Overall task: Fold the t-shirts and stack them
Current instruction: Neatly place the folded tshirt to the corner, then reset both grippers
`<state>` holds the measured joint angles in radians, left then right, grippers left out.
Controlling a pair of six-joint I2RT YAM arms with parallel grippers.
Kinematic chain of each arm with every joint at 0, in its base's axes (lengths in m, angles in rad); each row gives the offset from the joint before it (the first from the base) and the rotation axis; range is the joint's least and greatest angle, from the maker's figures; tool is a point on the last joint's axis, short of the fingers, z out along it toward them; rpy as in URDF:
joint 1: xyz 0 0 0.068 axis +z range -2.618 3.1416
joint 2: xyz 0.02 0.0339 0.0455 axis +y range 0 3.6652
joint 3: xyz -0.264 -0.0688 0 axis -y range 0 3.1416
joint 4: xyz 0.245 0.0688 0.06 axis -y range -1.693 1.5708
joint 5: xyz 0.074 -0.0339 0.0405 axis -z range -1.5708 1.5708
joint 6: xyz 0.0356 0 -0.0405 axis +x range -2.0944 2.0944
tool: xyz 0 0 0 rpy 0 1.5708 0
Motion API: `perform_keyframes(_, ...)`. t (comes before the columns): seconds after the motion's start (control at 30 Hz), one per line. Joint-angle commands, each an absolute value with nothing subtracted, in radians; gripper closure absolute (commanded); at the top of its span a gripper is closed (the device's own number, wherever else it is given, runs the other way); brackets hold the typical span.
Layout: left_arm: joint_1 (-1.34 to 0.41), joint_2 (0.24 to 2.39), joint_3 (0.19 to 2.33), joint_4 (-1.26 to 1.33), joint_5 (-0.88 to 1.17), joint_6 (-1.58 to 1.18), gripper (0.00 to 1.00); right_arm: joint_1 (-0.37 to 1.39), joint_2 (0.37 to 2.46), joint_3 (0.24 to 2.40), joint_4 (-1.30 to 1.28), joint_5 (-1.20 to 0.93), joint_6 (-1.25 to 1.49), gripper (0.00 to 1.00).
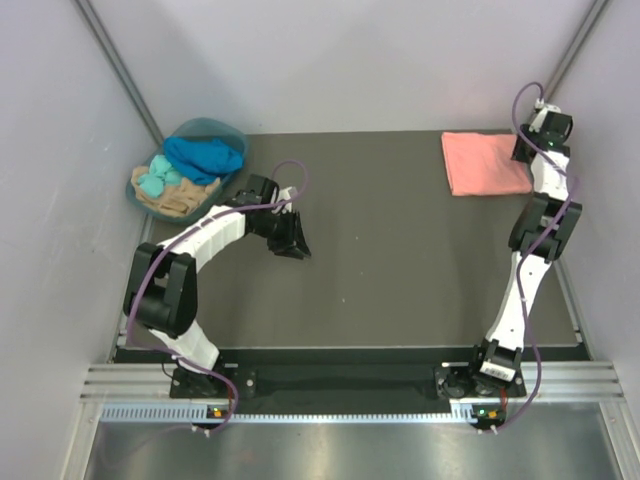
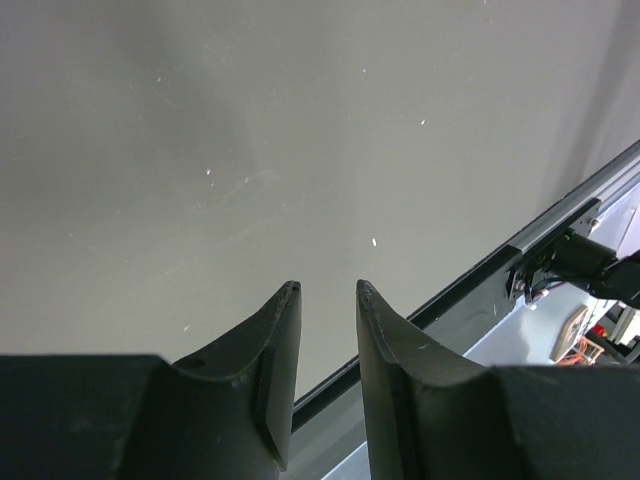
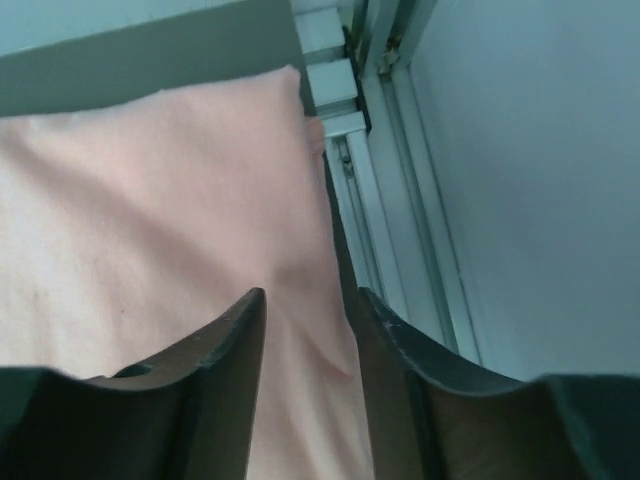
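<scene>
My left arm is bent at the elbow and reaches out over the left half of the dark grey table mat (image 1: 400,270). The left gripper (image 1: 292,243) points down and toward the middle of the table. In its wrist view the left gripper (image 2: 325,290) has its two black fingers only a narrow gap apart, with nothing between them. Below them is bare mat (image 2: 250,150), with the aluminium edge rail (image 2: 570,215) off to one side.

My right arm is stretched almost straight up the right side of the table to the far right corner. The right gripper (image 1: 522,152) sits at the right edge of the folded salmon-pink cotton t-shirt (image 1: 485,163). From the wrist, the right gripper (image 3: 310,295) has its fingers parted somewhat wider than the left one's and grips nothing. The pink t-shirt (image 3: 150,200) fills the view under and ahead of them, and its edge runs just beside the right-hand finger. I cannot tell whether the fingertips touch the cloth.

That shirt lies as a neat flat rectangle in the far right corner, smooth apart from a soft ripple near the fingers.

The unfolded shirts are well apart from both grippers, in the round teal mesh basket (image 1: 205,128) at the far left. There a crumpled bright blue t-shirt (image 1: 205,155) is on top, with a bunched aqua t-shirt (image 1: 155,182) and a tan t-shirt (image 1: 180,203) heaped at the near side.
</scene>
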<state>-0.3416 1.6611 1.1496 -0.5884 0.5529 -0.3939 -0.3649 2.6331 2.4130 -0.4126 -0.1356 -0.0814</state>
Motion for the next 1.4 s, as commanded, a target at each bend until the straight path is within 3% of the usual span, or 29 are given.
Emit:
perform_keyframes(0.0, -0.344, 1.660, 1.164, -0.565, 0.566, -0.382, 0.66, -0.370, 2.583, 2.476, -0.350, -0.085, -0.078, 0.57)
perform_keyframes(0.07, -0.344, 1.644, 1.169, -0.558, 0.566, -0.382, 0.65, -0.370, 2.519, 2.424, -0.347, -0.069, -0.077, 0.43)
perform_keyframes(0.13, -0.344, 1.620, 1.175, -0.546, 0.563, -0.387, 0.65, -0.367, 2.462, 2.358, -0.347, -0.061, -0.068, 0.36)
perform_keyframes(0.27, -0.344, 1.540, 1.200, -0.453, 0.575, -0.434, 0.64, -0.325, 2.248, 2.228, -0.361, -0.009, -0.011, 0.08)
perform_keyframes(0.33, -0.344, 1.479, 1.209, -0.382, 0.587, -0.492, 0.64, -0.296, 2.127, 2.133, -0.344, 0.061, -0.006, 0.00)
perform_keyframes(0.57, -0.338, 1.347, 1.267, -0.152, 0.444, -0.563, 0.58, -0.059, 1.843, 1.915, -0.443, 0.115, 0.080, 0.00)
perform_keyframes(0.63, -0.328, 1.332, 1.291, -0.149, 0.410, -0.560, 0.45, -0.014, 1.768, 1.832, -0.451, 0.110, 0.098, 0.00)
perform_keyframes(0.77, -0.287, 1.293, 1.267, -0.153, 0.388, -0.598, 0.30, 0.156, 1.619, 1.694, -0.511, 0.115, 0.158, 0.00)
perform_keyframes(0.8, -0.276, 1.281, 1.253, -0.149, 0.394, -0.609, 0.19, 0.185, 1.580, 1.654, -0.520, 0.123, 0.166, 0.00)
perform_keyframes(0.83, -0.275, 1.258, 1.226, -0.149, 0.388, -0.615, 0.01, 0.214, 1.498, 1.576, -0.525, 0.118, 0.182, 0.00)
perform_keyframes(1.0, -0.267, 1.186, 1.167, -0.201, 0.411, -0.606, 0.01, 0.313, 1.304, 1.357, -0.615, -0.067, 0.320, 0.00)
perform_keyframes(1.2, -0.267, 1.141, 1.146, -0.359, 0.468, -0.519, 0.03, 0.361, 0.997, 1.067, -0.554, -0.110, 0.474, 0.00)
perform_keyframes(1.37, -0.267, 1.062, 1.062, -0.341, 0.534, -0.471, 0.04, 0.360, 0.819, 0.980, -0.566, -0.124, 0.520, 0.00)
